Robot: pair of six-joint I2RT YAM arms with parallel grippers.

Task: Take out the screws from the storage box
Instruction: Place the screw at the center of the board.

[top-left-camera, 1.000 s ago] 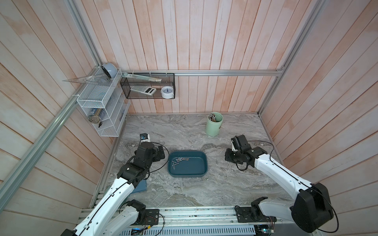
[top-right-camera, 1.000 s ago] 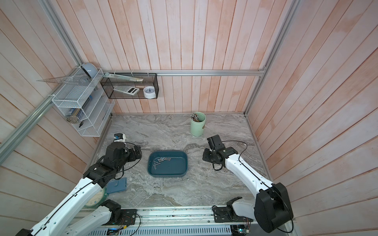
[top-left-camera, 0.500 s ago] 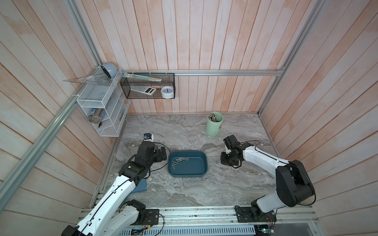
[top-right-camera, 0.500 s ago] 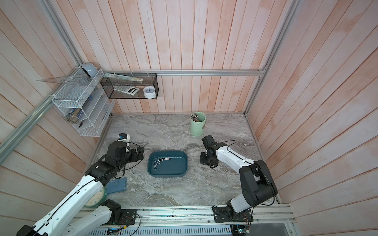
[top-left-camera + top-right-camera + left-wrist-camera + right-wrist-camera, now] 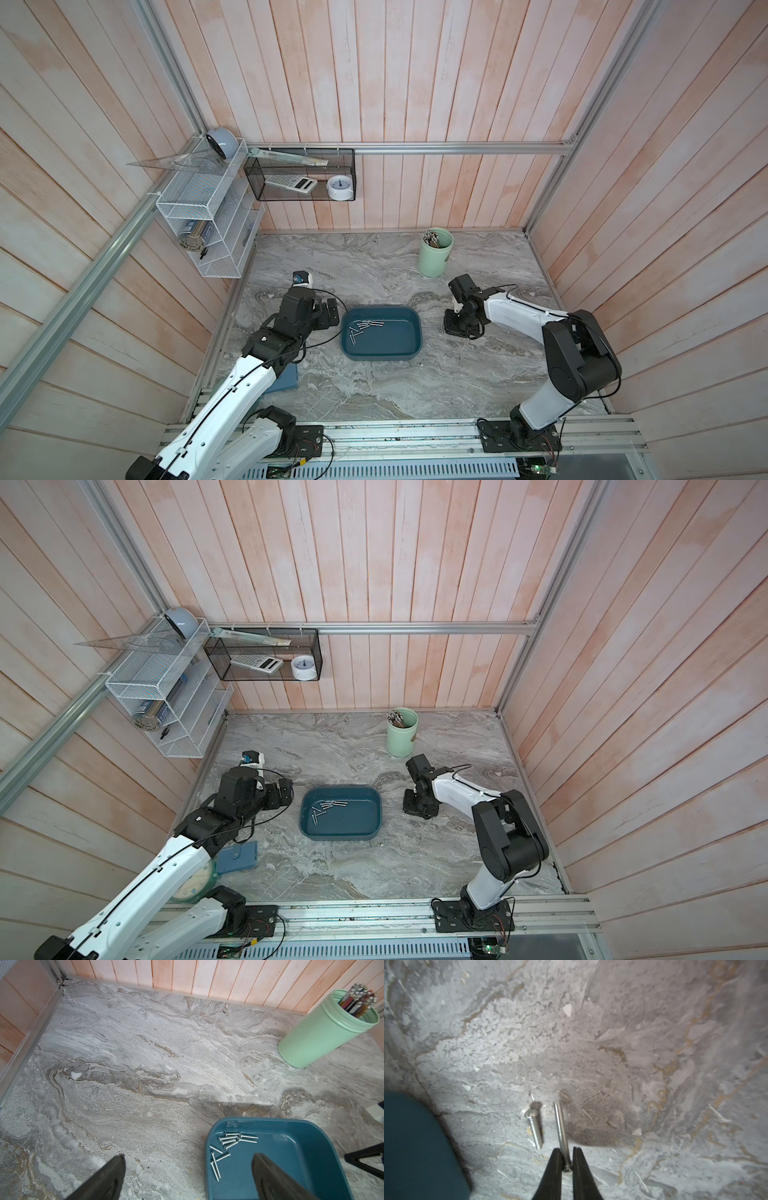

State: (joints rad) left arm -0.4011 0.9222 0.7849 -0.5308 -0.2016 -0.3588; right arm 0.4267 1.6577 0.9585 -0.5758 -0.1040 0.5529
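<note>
Left hand: jaws spread wide, nothing between them. It hovers at the left short wall of the storage box, one finger over the box's corner and the other over bare desk.

Storage box: dark teal, shallow, with rounded corners. It sits mid-desk between the two arms.

Screws in the box: roughly ten, lying flat in its rear-left part, just ahead of the left hand. They are silver, thin and threaded, with small round heads. Several are packed side by side and a few are scattered at angles beside them.

Right hand: set down low on the desk to the right of the box, apart from it. It is closed on one screw, pinched at the head end, with the threaded shaft sticking out past the fingertips. Whether the shaft touches the desk cannot be told.

Loose screw: lies on the desk just beside the held one, roughly parallel, with its head pointing away from the hand.
</note>
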